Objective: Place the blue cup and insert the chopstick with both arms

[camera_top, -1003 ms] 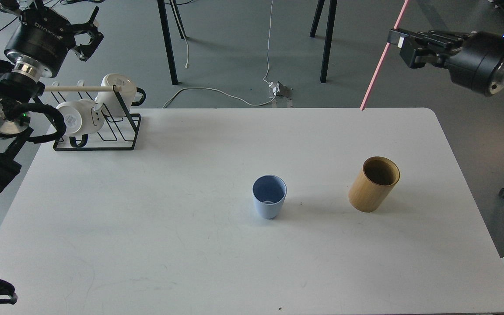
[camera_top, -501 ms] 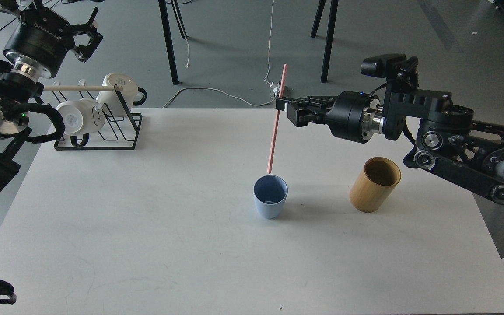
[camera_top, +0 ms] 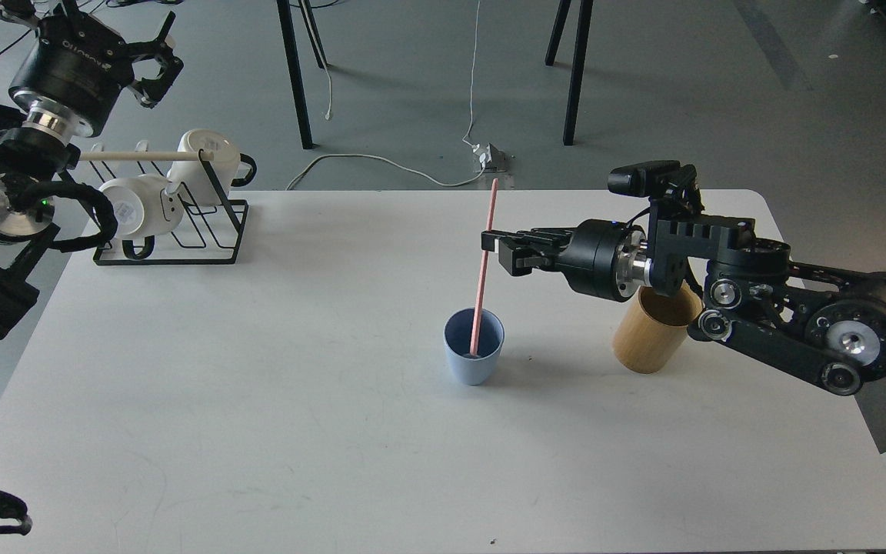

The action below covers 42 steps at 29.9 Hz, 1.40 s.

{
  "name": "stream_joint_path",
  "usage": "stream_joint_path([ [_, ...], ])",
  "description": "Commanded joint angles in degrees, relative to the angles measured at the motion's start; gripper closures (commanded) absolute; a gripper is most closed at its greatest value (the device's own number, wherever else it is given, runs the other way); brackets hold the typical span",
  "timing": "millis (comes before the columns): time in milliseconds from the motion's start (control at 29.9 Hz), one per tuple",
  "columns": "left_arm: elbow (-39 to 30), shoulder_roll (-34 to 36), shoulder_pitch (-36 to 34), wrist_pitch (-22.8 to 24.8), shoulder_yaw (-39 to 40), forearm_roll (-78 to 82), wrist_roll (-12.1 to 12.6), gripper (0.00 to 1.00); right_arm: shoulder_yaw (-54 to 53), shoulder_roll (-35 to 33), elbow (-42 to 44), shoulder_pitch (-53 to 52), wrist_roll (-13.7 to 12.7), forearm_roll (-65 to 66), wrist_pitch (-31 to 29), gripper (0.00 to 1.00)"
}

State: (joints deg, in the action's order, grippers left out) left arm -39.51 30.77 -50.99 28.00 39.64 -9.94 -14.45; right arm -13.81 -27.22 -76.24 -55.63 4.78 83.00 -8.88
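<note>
A light blue cup (camera_top: 474, 357) stands upright near the middle of the white table (camera_top: 258, 400). My right gripper (camera_top: 491, 248) is shut on a pink chopstick (camera_top: 481, 269), held nearly upright, with its lower end inside the blue cup. My left gripper (camera_top: 157, 58) is open and empty, raised at the far left above the mug rack, well away from the cup.
A bamboo-coloured cup (camera_top: 654, 335) stands right of the blue cup, partly hidden by my right arm. A black wire rack (camera_top: 204, 231) with two white mugs (camera_top: 139, 204) sits at the table's back left corner. Chair legs and cables lie on the floor beyond.
My right arm came in from the upper right and moved down with the pink chopstick. Its tip went from above the cup's rim to inside the blue cup. The left arm stayed in place.
</note>
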Motion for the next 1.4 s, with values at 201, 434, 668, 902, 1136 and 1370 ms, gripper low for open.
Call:
stream_joint_path([
  [201, 0.0, 0.1, 0.0, 0.0, 0.0, 0.0, 0.0, 0.0, 2.5, 2.2, 2.3, 0.7, 0.0, 1.7, 0.0, 0.97],
  [434, 0.0, 0.3, 0.0, 0.0, 0.1, 0.0, -0.1, 0.0, 2.6, 2.2, 2.7, 0.7, 0.0, 1.7, 0.0, 0.83],
  [668, 0.0, 0.3, 0.0, 0.0, 0.0, 0.0, 0.0, 0.0, 1.7, 1.5, 2.4, 0.5, 0.1, 1.0, 0.0, 0.55],
  [902, 0.0, 0.3, -0.1, 0.0, 0.1, -0.1, 0.0, 0.0, -6.6, -0.1, 1.5, 0.3, 0.4, -0.7, 0.5, 0.33],
  [1136, 0.2, 0.3, 0.0, 0.0, -0.2, 0.0, 0.0, 0.0, -24.7, -1.2, 4.4, 0.7, 0.6, -10.6, 0.4, 0.0],
  [1370, 1.5, -0.2, 0.0, 0.0, 0.0, -0.1, 0.2, 0.0, -32.7, -2.8, 12.4, 0.7, 0.8, -23.9, 1.6, 0.0],
])
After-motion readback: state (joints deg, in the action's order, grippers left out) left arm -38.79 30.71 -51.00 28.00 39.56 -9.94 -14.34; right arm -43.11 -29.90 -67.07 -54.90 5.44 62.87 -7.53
